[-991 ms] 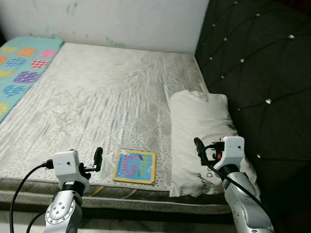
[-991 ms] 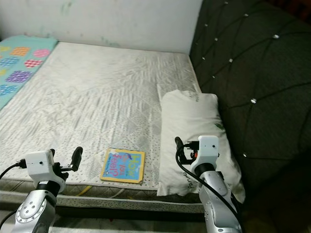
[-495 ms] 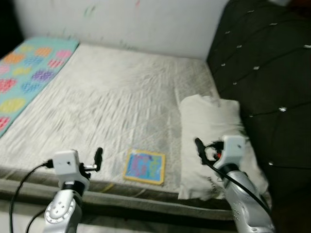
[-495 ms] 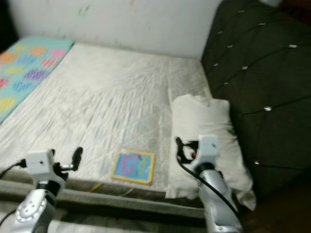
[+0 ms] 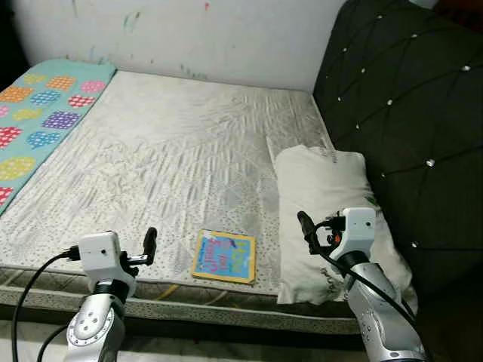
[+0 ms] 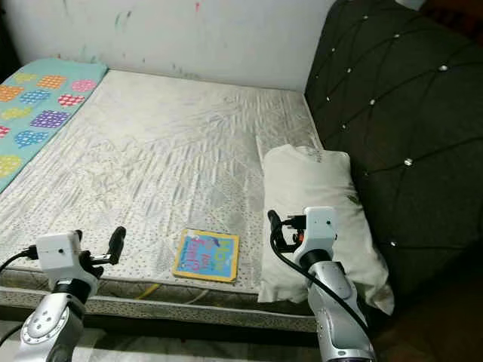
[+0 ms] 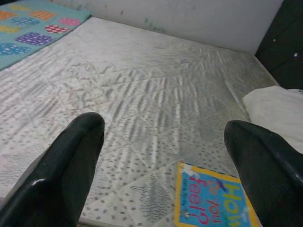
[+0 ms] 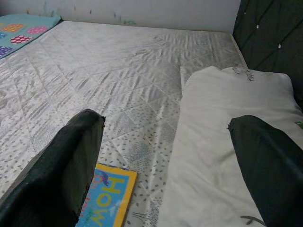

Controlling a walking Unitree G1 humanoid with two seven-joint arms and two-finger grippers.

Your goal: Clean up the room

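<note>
Bedding dominates: one bare mattress (image 5: 166, 173) against one dark tufted headboard (image 5: 407, 98) at three o'clock, and one patterned teal blanket (image 5: 38, 113) at ten o'clock. One white pillow (image 5: 332, 211) lies at four o'clock beside the headboard, soft and probably light. One picture book (image 5: 223, 256) lies flat at six o'clock near the mattress's front edge, just beside the pillow. It looks thin, stiff and light; its near edge seems the best place to pinch. Left gripper (image 7: 165, 156) and right gripper (image 8: 165, 156) hover wide apart, holding nothing, either side of the book.
</note>
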